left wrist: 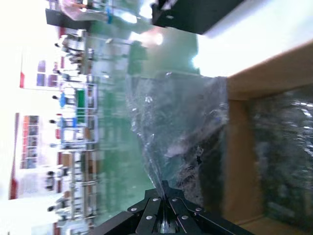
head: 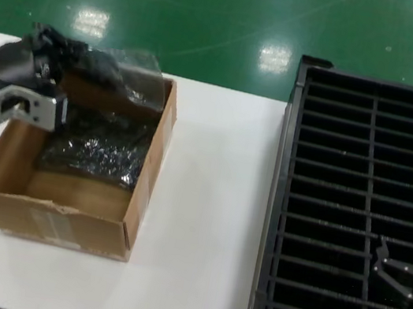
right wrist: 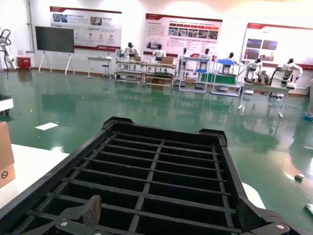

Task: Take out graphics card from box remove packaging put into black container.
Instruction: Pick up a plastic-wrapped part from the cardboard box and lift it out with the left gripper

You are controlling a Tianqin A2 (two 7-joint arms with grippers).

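Extraction step: left gripper (left wrist: 164,188) clamped on bag (left wrist: 181,122) above box (head: 145,184) at worktop's left edge; right gripper (head: 395,277) apart over container (head: 370,135); next, lifting clear.

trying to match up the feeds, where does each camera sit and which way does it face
Head: above the white table, looking down; both arms show.
Left wrist: behind the left gripper, shut on a crinkly translucent plastic bag lifted over the brown cardboard box.
Right wrist: behind the open right gripper, over the black slotted plastic crate.
Shared: head view also shows box and crate.
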